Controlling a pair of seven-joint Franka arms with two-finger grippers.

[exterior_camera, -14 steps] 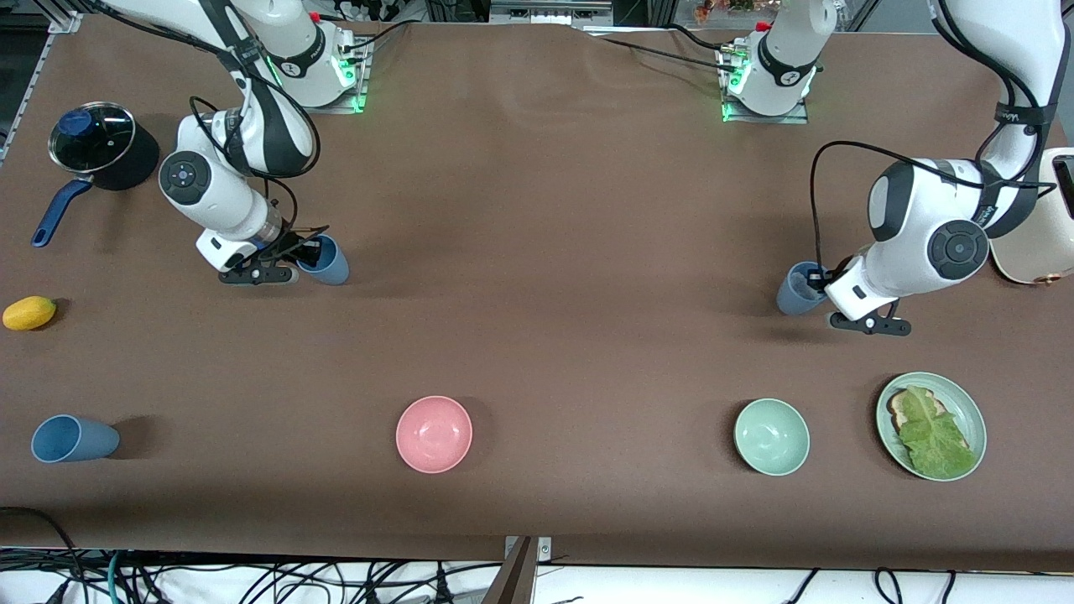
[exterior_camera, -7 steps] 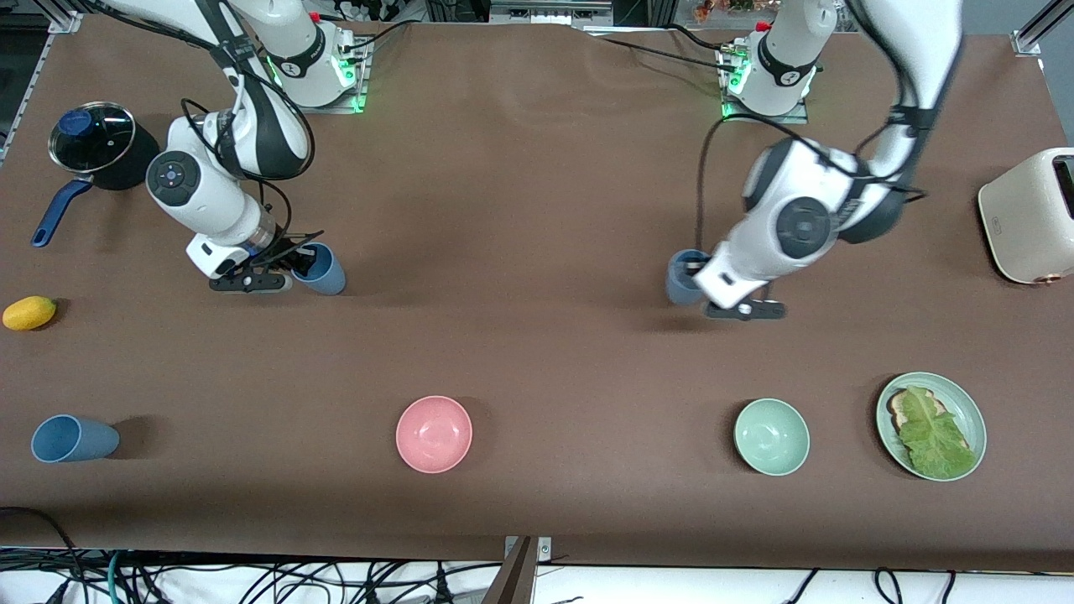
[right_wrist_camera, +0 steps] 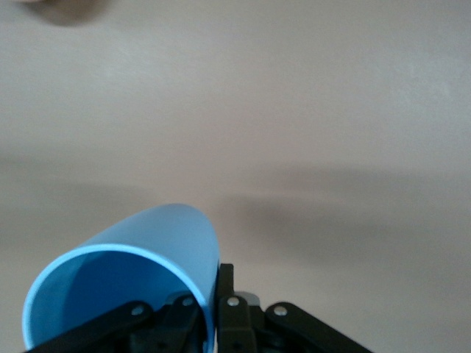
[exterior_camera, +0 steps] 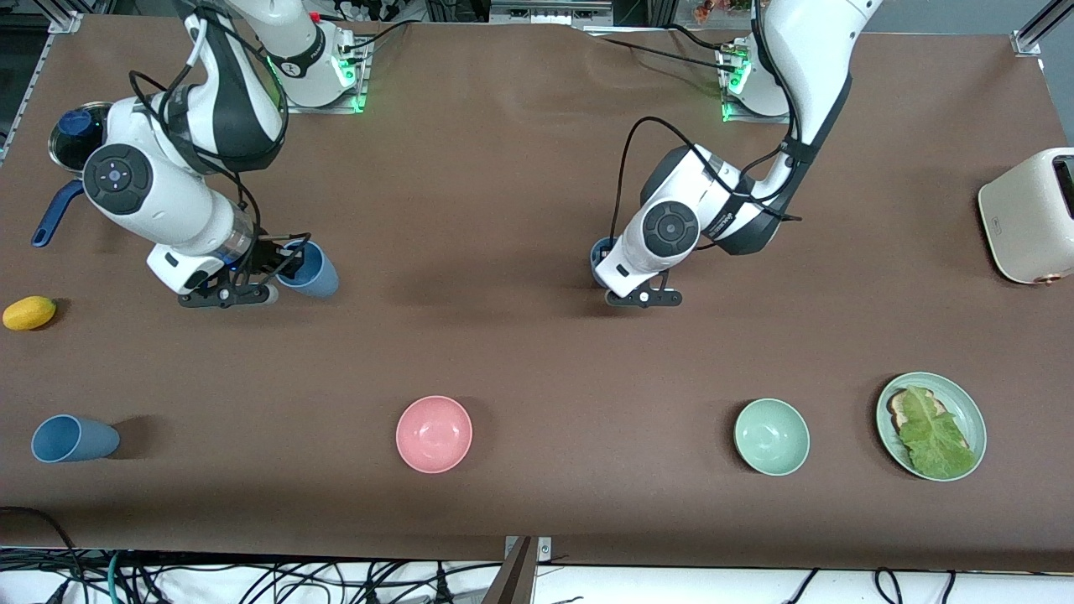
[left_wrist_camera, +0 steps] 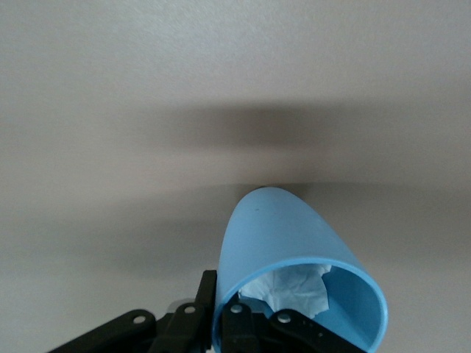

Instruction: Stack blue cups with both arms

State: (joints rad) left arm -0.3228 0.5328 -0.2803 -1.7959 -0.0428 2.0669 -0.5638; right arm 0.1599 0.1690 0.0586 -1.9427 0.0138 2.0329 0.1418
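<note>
Front view, both pincers [exterior_camera: 606, 267] [exterior_camera: 281, 262] gripping blue cups [exterior_camera: 601, 254] [exterior_camera: 309, 270]

You see three blue cups: one [exterior_camera: 309, 270] and another [exterior_camera: 601, 257] held up tilted, a third [exterior_camera: 71, 439] standing upright at the counter's 8 o'clock.

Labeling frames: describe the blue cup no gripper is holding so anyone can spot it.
Start at the table edge nearest the front camera, where the pink bowl and green bowl sit in a row. Follow that row to the right arm's end: the free cup is there, nearer the camera than the lemon. It alone stands upright, ungripped.
</note>
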